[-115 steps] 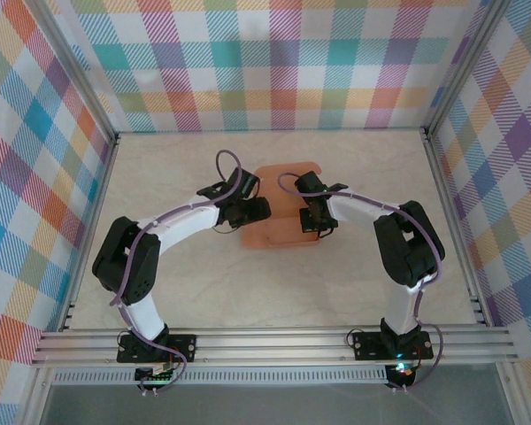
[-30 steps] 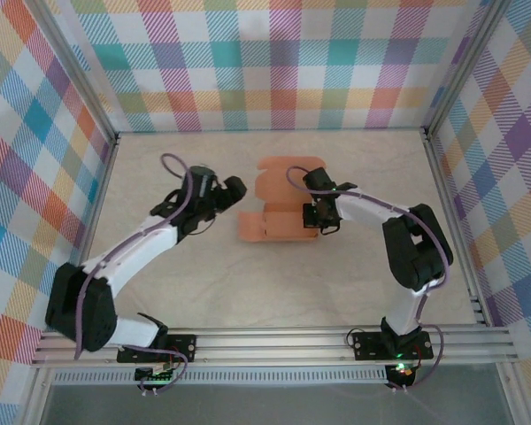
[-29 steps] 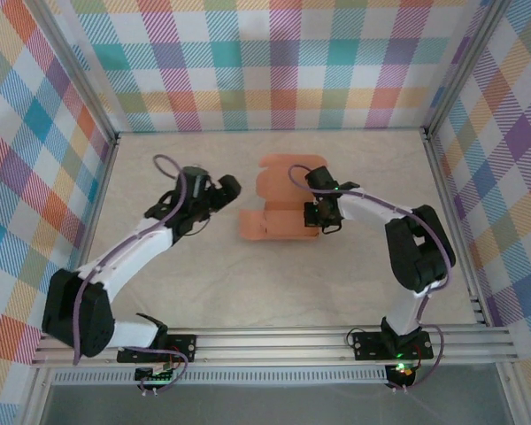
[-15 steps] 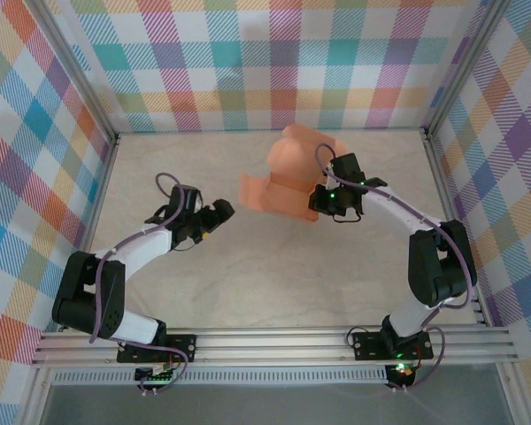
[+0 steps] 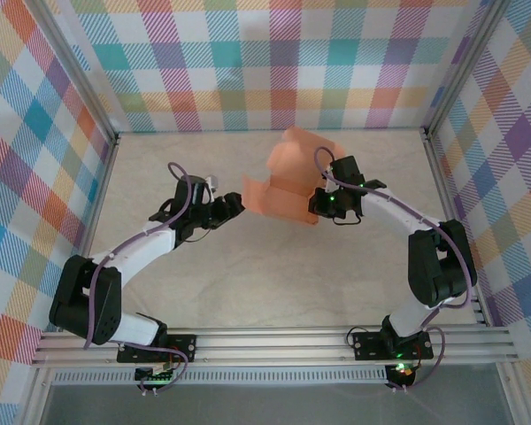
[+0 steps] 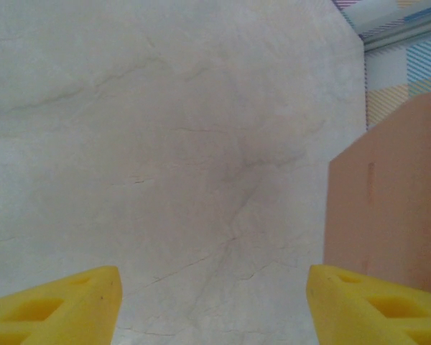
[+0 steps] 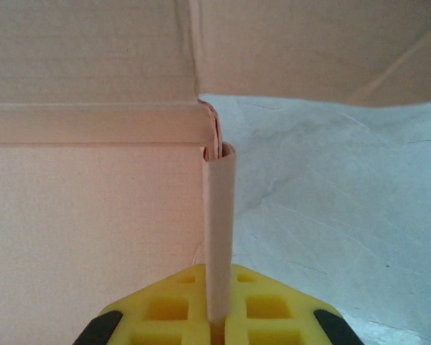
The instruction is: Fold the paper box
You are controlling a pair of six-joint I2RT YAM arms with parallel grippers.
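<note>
**One Card Box Between Two Arms, Pinched on the Right**

Count: two arms, two end effectors, one paper box, one counter.

The left end effector (image 5: pixel 234 206) sits left of centre on the counter (image 5: pixel 274 283), pointing right toward the card. In the left wrist view its two yellow fingers (image 6: pixel 61 305) stand wide apart with nothing between them but pale, veined counter surface. The box's nearest panel rises just ahead of the right-hand finger, and I cannot tell whether they touch.

The paper box (image 5: pixel 288 181) is in the middle of the overhead view, toward the back wall. It is thin salmon-orange card, only partly folded. A short panel with a bent end points left, a wider sheet with a rounded top tilts up toward the back, and creases run between them. Whether its lower edge rests on the counter cannot be told.

The right end effector (image 5: pixel 319 205) meets the card's right side. In the right wrist view its yellow pads (image 7: pixel 169 309) are pressed together on a narrow doubled flap that stands upright between them, with broad card panels (image 7: pixel 93 201) left and above.

Open counter lies in front of both arms and out to the left and right. Checked walls on metal rails close the back and both sides.
</note>
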